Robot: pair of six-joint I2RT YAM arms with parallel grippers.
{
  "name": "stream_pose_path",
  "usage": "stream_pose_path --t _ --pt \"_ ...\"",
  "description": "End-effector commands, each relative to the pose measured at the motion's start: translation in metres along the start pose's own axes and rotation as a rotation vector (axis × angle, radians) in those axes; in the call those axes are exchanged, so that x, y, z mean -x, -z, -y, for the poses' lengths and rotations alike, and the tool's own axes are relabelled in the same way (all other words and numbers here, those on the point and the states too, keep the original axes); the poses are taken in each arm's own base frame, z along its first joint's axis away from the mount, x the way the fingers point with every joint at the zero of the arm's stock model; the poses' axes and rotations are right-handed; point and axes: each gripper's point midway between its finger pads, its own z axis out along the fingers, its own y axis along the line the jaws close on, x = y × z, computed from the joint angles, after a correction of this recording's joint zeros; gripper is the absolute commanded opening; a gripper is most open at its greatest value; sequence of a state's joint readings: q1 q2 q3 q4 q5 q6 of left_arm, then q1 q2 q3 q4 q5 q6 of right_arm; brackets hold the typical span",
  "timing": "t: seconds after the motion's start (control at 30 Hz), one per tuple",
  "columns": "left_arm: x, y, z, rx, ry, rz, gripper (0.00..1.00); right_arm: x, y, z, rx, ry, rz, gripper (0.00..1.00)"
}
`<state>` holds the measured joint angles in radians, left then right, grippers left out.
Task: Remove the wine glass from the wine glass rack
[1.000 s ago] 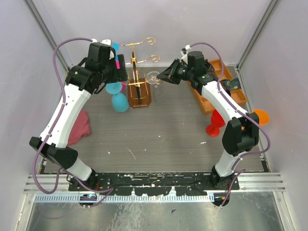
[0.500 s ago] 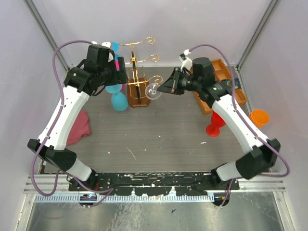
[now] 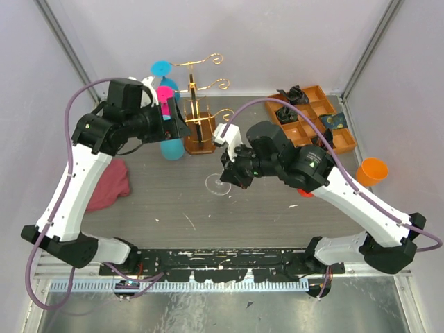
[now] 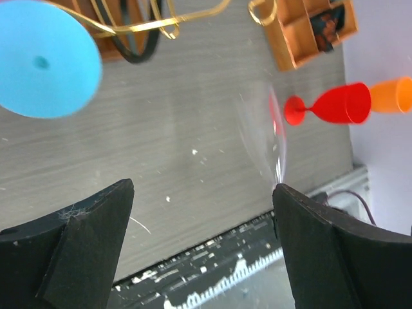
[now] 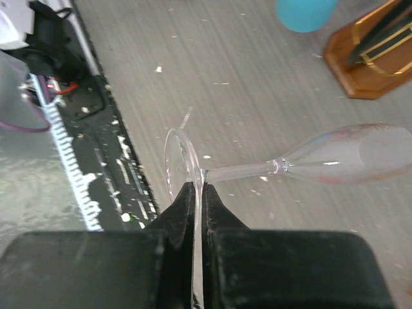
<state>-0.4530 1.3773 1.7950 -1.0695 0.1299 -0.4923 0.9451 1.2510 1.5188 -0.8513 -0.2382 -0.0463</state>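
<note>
Overhead, the wine glass [image 3: 218,185] is well clear of the wine glass rack [image 3: 201,139]. It sits near mid-frame, pinched by the right fingers [image 3: 233,172], with the rack up and to the left. From the left wrist, the left fingers [image 4: 84,238] gape wide with nothing between them (the rack's gold wire curls along the top edge). From the right wrist, the closed fingers clamp the glass's round foot, and its bowl points toward the right edge.

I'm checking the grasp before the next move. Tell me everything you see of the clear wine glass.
The clear wine glass looks like thin, colourless glass, with a round foot, slim stem and long bowl. It is held upside down above the grey table, away from the wine glass rack. The shut right hand pinches its foot rim.
</note>
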Motion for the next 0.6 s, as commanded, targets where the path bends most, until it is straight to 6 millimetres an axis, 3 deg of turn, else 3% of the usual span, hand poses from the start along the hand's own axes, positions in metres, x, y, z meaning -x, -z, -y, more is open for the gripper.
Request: stream_pose_path --t 0.0,0.1,0.2,0.57 --pt "-0.044 0.004 0.028 -0.184 0.088 -0.211 0.98 0.036 0.029 0.011 -0.110 0.231 0.069 0.01" --pt "-0.061 0.003 0.039 -0.247 0.156 -0.299 0.98 0.043 0.029 0.001 -0.102 0.301 0.062 0.01" --pt "-0.064 0.003 0.046 -0.284 0.188 -0.335 0.98 0.042 0.024 -0.007 -0.080 0.334 0.033 0.01" --pt "-0.048 -0.004 0.054 -0.278 0.219 -0.329 0.98 0.054 0.015 -0.051 -0.019 0.433 0.028 0.01"
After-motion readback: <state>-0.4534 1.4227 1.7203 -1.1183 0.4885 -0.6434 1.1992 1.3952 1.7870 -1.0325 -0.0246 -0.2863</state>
